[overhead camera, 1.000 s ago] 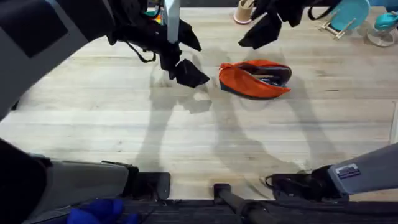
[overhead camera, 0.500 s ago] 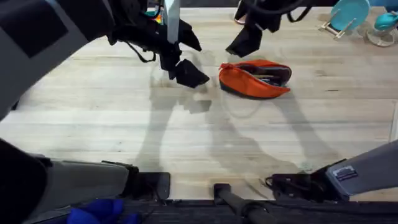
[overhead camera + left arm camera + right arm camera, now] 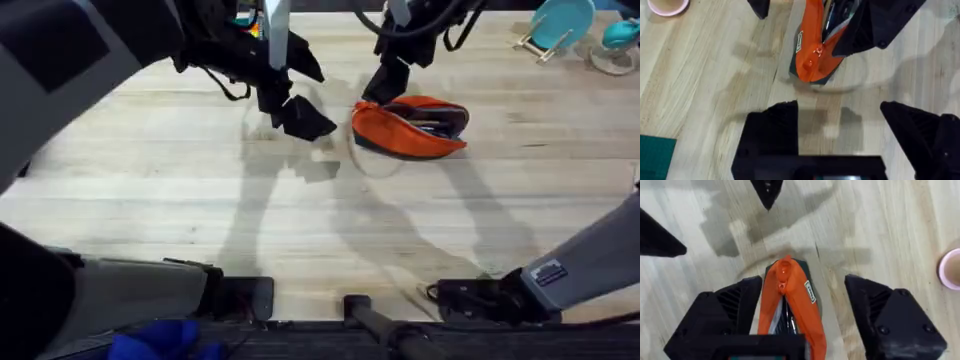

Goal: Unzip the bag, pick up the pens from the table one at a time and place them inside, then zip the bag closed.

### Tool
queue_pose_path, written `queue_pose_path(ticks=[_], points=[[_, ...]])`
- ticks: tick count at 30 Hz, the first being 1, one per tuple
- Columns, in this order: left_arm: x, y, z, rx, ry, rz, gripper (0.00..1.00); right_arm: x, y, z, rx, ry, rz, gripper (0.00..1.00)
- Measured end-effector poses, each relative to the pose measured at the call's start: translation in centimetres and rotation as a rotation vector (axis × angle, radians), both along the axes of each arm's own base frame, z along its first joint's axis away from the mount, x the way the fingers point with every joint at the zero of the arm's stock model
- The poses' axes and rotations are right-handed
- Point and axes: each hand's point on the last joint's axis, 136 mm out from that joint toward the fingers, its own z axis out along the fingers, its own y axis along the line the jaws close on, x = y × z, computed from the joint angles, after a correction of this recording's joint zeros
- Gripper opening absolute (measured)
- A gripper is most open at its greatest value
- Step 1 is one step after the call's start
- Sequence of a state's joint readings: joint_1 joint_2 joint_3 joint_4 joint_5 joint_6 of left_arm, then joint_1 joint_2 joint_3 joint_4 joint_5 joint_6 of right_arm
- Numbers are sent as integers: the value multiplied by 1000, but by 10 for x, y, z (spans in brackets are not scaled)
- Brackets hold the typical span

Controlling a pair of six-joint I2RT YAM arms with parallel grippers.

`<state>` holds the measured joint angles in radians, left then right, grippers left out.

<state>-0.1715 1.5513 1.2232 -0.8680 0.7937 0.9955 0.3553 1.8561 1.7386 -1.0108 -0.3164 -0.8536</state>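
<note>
Both grippers hang with fingers spread wide at one end of the bag, gripping nothing.

The table (image 3: 180, 190) is broad pale planks with plain grain and seams. On it the bag (image 3: 410, 127) lies far from the arms' bases: a soft orange pouch, dark grey beneath, its zipper gaping over slim dark things inside. The right gripper (image 3: 802, 312) straddles the pouch's rounded end, black fingers (image 3: 730, 307) wide apart on either side; I cannot tell whether they touch the fabric. The left gripper (image 3: 840, 125) hovers just beside that end, open, over bare wood. A small pink cup (image 3: 667, 5) stands well apart.
</note>
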Motion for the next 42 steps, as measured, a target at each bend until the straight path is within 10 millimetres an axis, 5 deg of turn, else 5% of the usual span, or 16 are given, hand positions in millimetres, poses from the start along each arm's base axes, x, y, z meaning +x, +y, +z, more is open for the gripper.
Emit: queue_pose_path(ticks=[42], points=[[0,0,0,0,0,0,995,-19,11,-59,-65,144,59,996]])
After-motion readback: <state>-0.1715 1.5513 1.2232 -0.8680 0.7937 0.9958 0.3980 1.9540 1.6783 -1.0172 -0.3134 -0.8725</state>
